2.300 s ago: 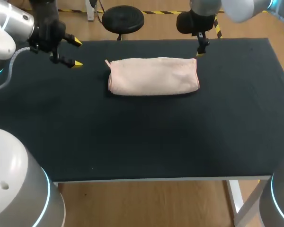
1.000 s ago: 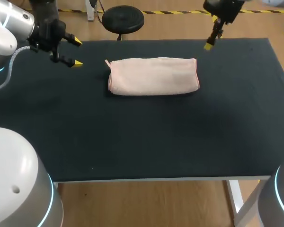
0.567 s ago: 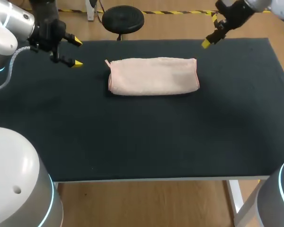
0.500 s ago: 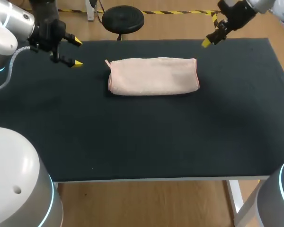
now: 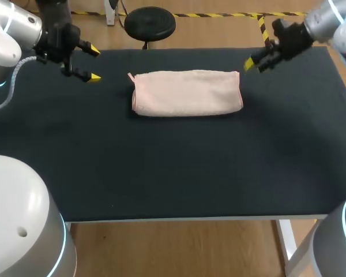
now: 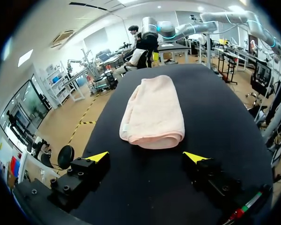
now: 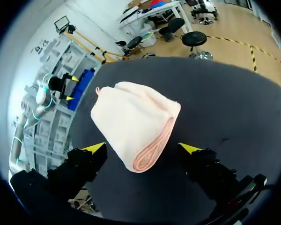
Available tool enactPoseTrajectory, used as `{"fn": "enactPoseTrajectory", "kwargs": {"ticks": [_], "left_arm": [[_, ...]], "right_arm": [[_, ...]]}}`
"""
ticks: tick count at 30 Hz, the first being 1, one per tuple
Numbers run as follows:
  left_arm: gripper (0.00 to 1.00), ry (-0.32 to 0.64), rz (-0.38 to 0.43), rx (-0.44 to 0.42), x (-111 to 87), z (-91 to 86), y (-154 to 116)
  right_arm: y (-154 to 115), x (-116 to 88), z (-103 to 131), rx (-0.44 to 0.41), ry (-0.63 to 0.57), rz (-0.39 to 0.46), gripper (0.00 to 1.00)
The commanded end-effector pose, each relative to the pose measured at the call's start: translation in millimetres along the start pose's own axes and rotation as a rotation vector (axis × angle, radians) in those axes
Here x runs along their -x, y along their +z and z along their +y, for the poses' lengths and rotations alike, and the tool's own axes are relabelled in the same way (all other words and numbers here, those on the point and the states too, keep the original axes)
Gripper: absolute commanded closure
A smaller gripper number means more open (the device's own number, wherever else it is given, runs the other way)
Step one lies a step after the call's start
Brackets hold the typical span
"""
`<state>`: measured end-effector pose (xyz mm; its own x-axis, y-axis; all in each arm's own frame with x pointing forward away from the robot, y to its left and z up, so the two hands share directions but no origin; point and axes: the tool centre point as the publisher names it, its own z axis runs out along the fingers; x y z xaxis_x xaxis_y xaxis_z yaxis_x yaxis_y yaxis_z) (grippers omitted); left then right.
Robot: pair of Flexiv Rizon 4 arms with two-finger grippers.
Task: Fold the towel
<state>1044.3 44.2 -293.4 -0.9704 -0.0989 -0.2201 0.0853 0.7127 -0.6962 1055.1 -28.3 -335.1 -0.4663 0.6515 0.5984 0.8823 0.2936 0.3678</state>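
Just one towel (image 5: 187, 93) between left tool (image 5: 95, 64), right tool (image 5: 252, 64)

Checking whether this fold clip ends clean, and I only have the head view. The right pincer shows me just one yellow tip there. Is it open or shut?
Observer: Open. In the right wrist view the right pincer has both yellow tips wide apart and holds nothing. The towel lies ahead of it, untouched.
Operator: How does the towel's end on that side look?
Observer: That view shows several layers stacked at the end, with their edges exposed and curving round together.
Operator: And the opposite end?
Observer: The left wrist view shows stacked layers facing the left pincer, with exposed edges on that end.
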Motion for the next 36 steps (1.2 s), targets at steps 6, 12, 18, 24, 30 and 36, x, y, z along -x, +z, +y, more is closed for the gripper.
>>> {"fn": "enactPoseTrajectory", "kwargs": {"ticks": [6, 12, 18, 24, 30, 36], "left_arm": [[0.00, 0.002, -0.001, -0.003, -0.5, 0.8, 0.6], [0.00, 0.002, -0.001, -0.003, -0.5, 0.8, 0.6], [0.00, 0.002, -0.001, -0.003, -0.5, 0.8, 0.6], [0.00, 0.002, -0.001, -0.003, -0.5, 0.8, 0.6], [0.00, 0.002, -0.001, -0.003, -0.5, 0.8, 0.6], [0.00, 0.002, -0.001, -0.003, -0.5, 0.8, 0.6]], "right_arm": [[27.1, 17.0, -23.6, 0.146, 0.114, 0.077, 0.00], [28.9, 15.7, -26.9, 0.159, 0.150, 0.111, 0.00], [35.4, 20.9, -26.2, 0.143, 0.203, 0.150, 0.00], [38.6, 21.6, -23.4, 0.152, 0.234, 0.198, 0.00], [50.8, 20.6, -22.9, 0.136, 0.234, 0.203, 0.00], [65.6, 18.8, -25.8, 0.131, 0.240, 0.237, 0.00]]}}
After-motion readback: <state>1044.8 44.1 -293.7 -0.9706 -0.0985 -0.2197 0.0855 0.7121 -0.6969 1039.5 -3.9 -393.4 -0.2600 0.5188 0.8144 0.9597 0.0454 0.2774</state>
